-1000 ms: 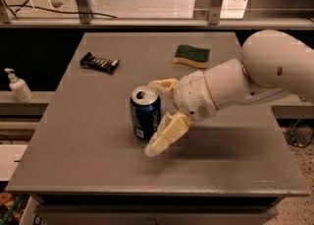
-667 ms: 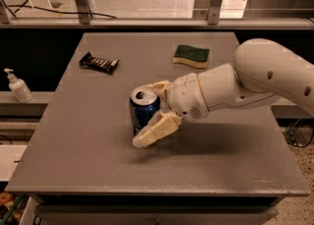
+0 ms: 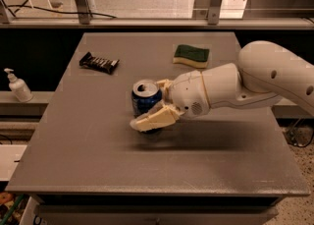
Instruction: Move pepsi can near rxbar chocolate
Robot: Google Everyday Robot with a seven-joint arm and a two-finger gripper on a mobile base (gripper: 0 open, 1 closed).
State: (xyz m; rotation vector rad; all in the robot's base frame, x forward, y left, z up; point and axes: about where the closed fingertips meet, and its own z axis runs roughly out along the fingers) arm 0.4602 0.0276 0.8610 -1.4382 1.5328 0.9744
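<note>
The pepsi can [image 3: 145, 99] stood upright near the middle of the counter [image 3: 98, 165], its silver top with the open mouth facing up. The gripper [image 3: 148, 104] reached in from the right and sat around the can, with the white arm [image 3: 255, 84] stretching away behind it toward the right edge of the view. The fingers were closing on the can between them. The near finger [image 3: 156, 118] lay across the lower front of the blue side, its tip sticking out past the can's left edge. The far finger [image 3: 164, 83] was just behind the rim on the can's right rear. The bottom edge of the can showed below the near finger, but whether the base rested on the counter could not be told. A soft shadow lay on the surface right under the can and fingers.

The rxbar chocolate [image 3: 99, 63] lay flat toward the far left of the counter, well apart from the can and beyond it to the left, with bare counter between them. A green-and-yellow sponge [image 3: 191, 55] lay toward the far right, behind the gripper and not touching it. Off the counter on the left, a white pump bottle [image 3: 18, 86] stood on a lower ledge.
</note>
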